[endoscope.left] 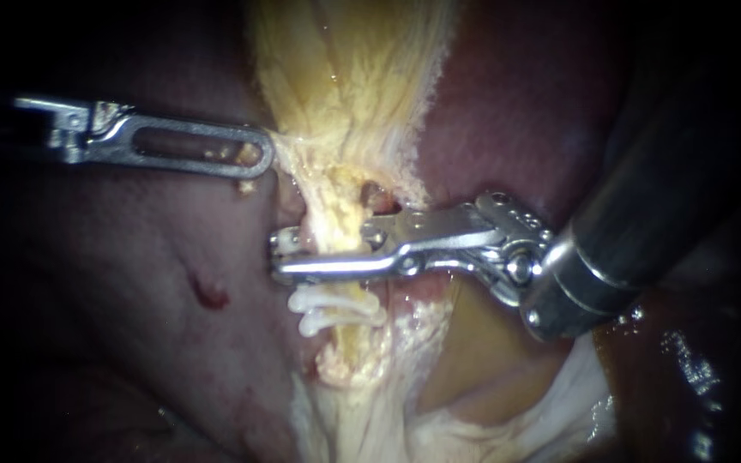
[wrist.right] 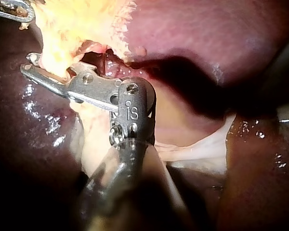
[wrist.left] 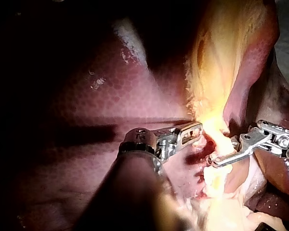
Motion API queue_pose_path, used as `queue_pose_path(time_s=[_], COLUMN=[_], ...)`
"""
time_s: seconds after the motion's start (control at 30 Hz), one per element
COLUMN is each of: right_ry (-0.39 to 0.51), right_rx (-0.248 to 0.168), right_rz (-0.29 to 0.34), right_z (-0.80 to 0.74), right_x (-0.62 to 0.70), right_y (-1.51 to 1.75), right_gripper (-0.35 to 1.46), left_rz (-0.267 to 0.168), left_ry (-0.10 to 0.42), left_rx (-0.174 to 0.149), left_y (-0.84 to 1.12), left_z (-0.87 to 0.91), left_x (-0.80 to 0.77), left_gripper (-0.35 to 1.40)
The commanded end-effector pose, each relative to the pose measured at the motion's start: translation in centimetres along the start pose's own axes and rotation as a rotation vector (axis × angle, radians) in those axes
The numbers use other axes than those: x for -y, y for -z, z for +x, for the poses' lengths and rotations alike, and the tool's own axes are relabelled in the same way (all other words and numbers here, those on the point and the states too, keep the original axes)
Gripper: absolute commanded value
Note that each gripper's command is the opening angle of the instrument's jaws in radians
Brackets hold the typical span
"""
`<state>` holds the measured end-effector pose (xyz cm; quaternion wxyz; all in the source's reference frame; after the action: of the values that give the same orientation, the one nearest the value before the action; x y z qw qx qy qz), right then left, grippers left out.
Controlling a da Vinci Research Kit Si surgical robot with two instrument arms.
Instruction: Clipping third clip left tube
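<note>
Pale yellow, the tube [endoscope.left: 338, 214] ran down between lobes of dark red liver [endoscope.left: 130, 300]. Two white clips [endoscope.left: 336, 310] sat side by side on the tube. Just above them the right instrument [endoscope.left: 280, 257] had its jaws open astride the tube, with a further clip [endoscope.left: 285, 243] showing white at their tips. Higher, left of the tube, the left instrument [endoscope.left: 263, 159] had its jaws clenched on the edge of the yellow tissue [endoscope.left: 345, 77].

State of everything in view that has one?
left instrument, jaws shut on pale tissue
right instrument, jaws astride the tube, holding a white clip not yet closed
tube, uncut
two lower clips, closed on the tube
</note>
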<state>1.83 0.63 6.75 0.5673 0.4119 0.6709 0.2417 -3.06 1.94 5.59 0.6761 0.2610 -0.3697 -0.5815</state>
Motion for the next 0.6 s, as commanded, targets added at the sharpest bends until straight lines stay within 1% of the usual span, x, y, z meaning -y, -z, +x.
queue_pose_path(time_s=[0.03, 0.07, 0.2, 0.27, 0.37, 0.6], right_ry=[0.0, 0.0, -0.002, -0.002, -0.001, -0.001], right_rx=[0.0, 0.0, -0.002, -0.001, 0.008, 0.007], right_rz=[-0.001, -0.002, -0.01, -0.008, 0.012, 0.011], right_z=[0.0, 0.0, -0.01, -0.03, -0.06, -0.08], right_x=[0.0, 0.0, 0.01, 0.02, 0.02, 0.01], right_y=[0.01, 0.02, 0.03, 0.04, 0.03, 0.03], right_gripper=[-0.31, -0.35, -0.35, -0.35, -0.35, -0.35], left_rz=[0.0, 0.0, 0.0, 0.0, 0.0, 0.0], left_ry=[0.0, 0.0, 0.0, 0.0, -0.001, -0.001], left_rx=[0.0, 0.0, 0.0, 0.0, 0.0, 0.0], left_y=[0.0, 0.0, 0.0, 0.0, -0.01, -0.01], left_z=[0.0, 0.0, 0.0, 0.0, -0.01, -0.01], left_x=[0.0, 0.0, -0.01, -0.01, -0.02, -0.03], left_gripper=[-0.35, -0.35, -0.35, -0.35, -0.35, -0.35])
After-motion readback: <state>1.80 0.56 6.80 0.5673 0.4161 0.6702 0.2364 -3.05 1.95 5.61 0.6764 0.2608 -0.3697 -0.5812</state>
